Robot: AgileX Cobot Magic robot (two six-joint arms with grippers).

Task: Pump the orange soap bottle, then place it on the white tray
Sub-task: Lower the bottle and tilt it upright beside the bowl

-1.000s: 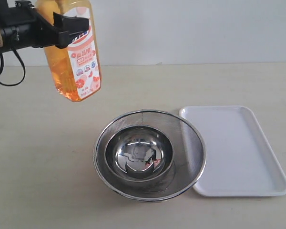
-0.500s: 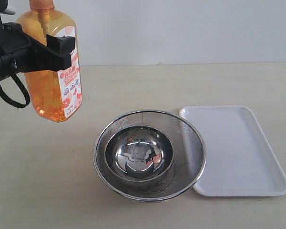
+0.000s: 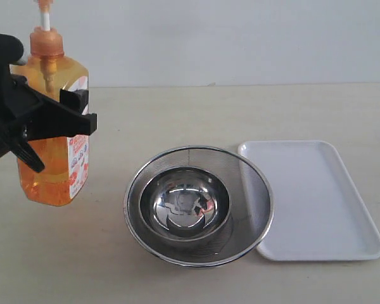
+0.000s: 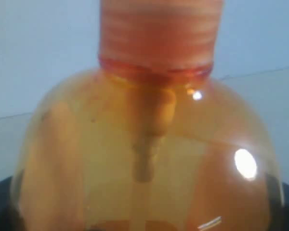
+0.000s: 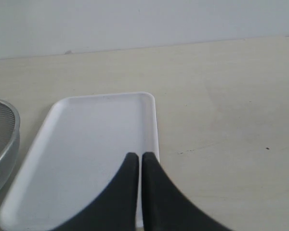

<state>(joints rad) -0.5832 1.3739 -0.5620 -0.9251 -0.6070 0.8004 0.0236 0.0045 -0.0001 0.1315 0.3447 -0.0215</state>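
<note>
Gripped by the left jaws, the orange soap bottle [image 3: 50, 171] had swung upright and lower, left of the strainer [image 3: 256, 190], ready for pumping; the right jaws hung shut near the white tray [image 3: 316, 202].

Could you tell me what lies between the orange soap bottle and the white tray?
A steel mesh strainer holding a steel bowl, per the exterior view.

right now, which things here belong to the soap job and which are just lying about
Part of the job: orange soap bottle, held by the left gripper; white tray.
Just lying about: steel mesh strainer; steel bowl inside it.
</note>
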